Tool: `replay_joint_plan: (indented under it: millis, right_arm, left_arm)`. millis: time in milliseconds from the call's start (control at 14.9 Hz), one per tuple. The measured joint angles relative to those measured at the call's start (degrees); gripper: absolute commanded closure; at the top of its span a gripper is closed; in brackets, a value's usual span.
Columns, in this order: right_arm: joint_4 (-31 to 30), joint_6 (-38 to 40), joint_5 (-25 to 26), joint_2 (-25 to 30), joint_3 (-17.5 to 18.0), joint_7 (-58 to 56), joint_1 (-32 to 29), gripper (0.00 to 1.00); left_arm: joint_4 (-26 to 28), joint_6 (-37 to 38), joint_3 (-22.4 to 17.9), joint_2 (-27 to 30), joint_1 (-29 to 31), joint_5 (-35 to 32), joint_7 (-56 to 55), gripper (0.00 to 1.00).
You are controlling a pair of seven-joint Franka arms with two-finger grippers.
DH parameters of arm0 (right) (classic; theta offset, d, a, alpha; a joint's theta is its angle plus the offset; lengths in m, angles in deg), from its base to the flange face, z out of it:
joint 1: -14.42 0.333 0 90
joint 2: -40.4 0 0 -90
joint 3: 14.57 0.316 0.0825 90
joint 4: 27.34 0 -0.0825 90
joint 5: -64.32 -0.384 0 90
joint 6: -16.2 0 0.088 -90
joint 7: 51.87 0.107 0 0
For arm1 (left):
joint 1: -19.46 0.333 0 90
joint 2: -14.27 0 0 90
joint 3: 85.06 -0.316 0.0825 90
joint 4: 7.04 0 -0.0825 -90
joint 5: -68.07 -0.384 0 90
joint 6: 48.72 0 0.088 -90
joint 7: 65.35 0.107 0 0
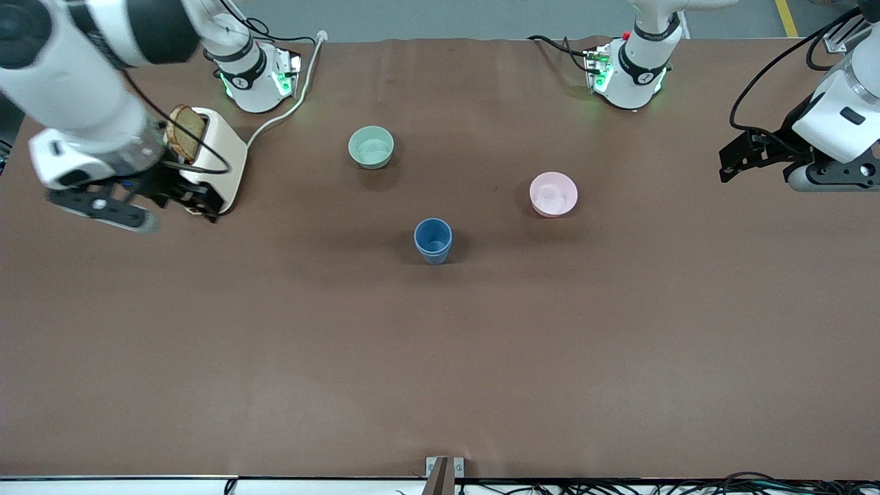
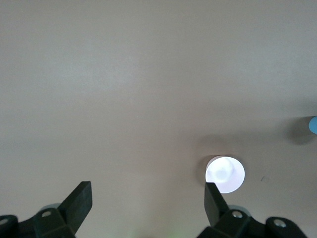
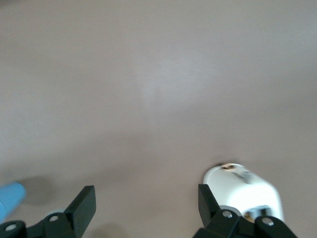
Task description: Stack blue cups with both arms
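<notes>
Now blue cups [image 1: 433, 240] nested mid-table; left pincer [image 2: 148, 201], right pincer [image 3: 146, 206] both wide open, empty

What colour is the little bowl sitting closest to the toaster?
Mint green. The bowl shows best in the front view.

The front camera looks down from high at the whole desk [image 1: 440, 357], facing both robot bases. Each wrist camera looks down over its own open claw from high. The left wrist view shares the pink bowl [image 1: 553, 194] [image 2: 225, 174]; the right shares the toaster [image 1: 213, 161] [image 3: 245, 191].
</notes>
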Motion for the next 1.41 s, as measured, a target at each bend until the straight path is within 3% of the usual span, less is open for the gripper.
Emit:
replay_joint_plan:
  millis: [403,738,940,1409]
  right_arm:
    - [-0.2,9.6,0.0,8.3,-0.2,-17.1,-11.4,0.07]
    - [-0.5,12.8,-0.4,12.2,-3.6,-24.9,-13.7,0.0]
    - [0.5,11.9,-0.5,11.8,-4.8,-28.0,-13.9,0.0]
    - [7.8,11.7,-0.5,4.7,-4.8,-28.2,-14.0,0.0]
  left_arm:
    - [0.0,0.1,0.0,0.0,0.0,0.0,0.0,0.0]
    - [0.0,0.6,0.0,0.0,0.0,0.0,0.0,0.0]
    - [0.0,0.6,0.0,0.0,0.0,0.0,0.0,0.0]
    - [-0.5,0.6,-0.1,0.0,0.0,0.0,0.0,0.0]
